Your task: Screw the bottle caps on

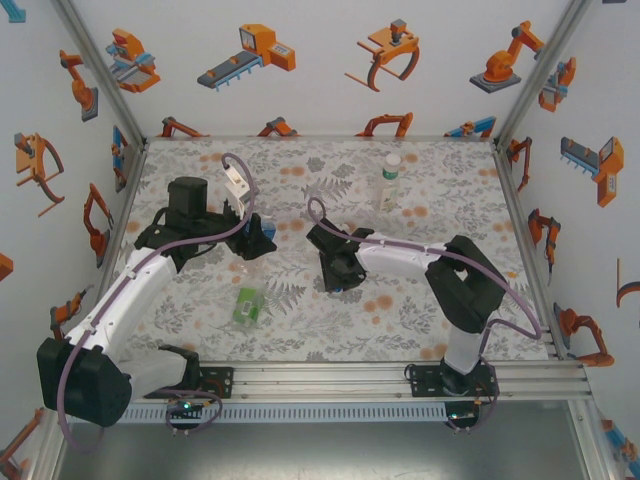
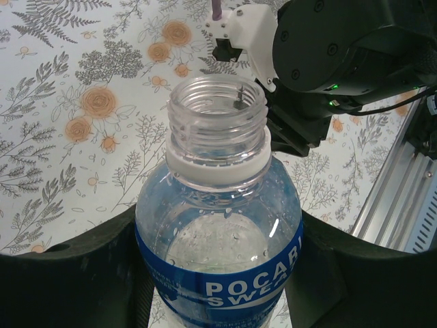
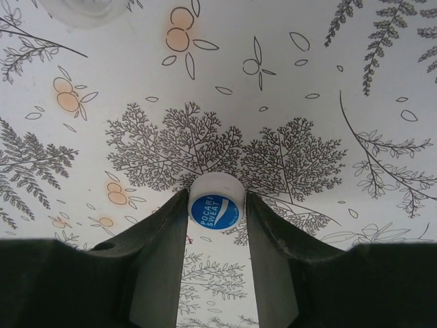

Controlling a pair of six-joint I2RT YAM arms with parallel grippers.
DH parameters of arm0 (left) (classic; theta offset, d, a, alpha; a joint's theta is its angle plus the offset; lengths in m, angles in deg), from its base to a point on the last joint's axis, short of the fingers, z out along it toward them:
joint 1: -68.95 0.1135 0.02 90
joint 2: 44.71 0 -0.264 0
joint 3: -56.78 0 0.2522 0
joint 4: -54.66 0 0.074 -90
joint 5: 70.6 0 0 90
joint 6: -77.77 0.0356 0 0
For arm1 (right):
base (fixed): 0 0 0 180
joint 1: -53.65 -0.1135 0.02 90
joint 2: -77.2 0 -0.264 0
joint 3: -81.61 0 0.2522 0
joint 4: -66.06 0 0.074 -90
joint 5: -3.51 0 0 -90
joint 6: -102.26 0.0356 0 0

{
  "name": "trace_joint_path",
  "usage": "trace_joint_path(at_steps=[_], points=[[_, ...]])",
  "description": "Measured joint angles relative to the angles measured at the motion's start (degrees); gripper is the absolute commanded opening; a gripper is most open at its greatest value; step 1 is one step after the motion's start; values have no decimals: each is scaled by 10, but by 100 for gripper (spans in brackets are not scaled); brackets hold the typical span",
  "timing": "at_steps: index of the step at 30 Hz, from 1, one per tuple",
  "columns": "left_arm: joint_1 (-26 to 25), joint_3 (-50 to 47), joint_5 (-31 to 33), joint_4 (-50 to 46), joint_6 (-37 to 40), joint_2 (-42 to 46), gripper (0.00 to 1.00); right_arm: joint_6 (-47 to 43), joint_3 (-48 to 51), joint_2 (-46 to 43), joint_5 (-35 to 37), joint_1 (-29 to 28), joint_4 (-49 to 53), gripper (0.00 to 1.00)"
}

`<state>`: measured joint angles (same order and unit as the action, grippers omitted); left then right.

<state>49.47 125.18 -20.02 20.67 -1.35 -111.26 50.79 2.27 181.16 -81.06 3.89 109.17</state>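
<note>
From above, the table wears a matte cloth printed with grey ferns and orange blossoms, and an aluminium rail runs along its near edge. The left gripper is clamped on the blue-labelled bottle, which is held up off the table. The right gripper points down at the cloth just to the right of it. A green-labelled bottle lies on its side nearer the rail. A slim bottle with a white cap stands well apart, toward the back.

From the left wrist, the blue-labelled bottle is clear, rounded plastic beaded with droplets inside. Its threaded neck is open, with a white collar ring below the threads. The black fingers press its shoulders from both sides. The label reads "POCARI SWEAT". The right arm's glossy black housing looms just behind the neck.

From the right wrist, the right gripper pinches a small round white cap on the cloth, with a dark finger touching each side. Its blue top reads "POCARI SWEAT". A pale round shape at the top edge is too blurred to name.
</note>
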Motion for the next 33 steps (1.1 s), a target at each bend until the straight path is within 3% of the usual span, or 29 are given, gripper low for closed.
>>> trace_joint_path(at_steps=[15,25,33], points=[[0,0,0,0,0,-4,3,-12,0,-9,9,0,0,28],[-19,0,-25,0,14,-9,2,-146,41,-189,12,-1,-52,25],[-56,7,-46,-15,64,-9,0,-297,36,-303,-41,-2,-63,25]])
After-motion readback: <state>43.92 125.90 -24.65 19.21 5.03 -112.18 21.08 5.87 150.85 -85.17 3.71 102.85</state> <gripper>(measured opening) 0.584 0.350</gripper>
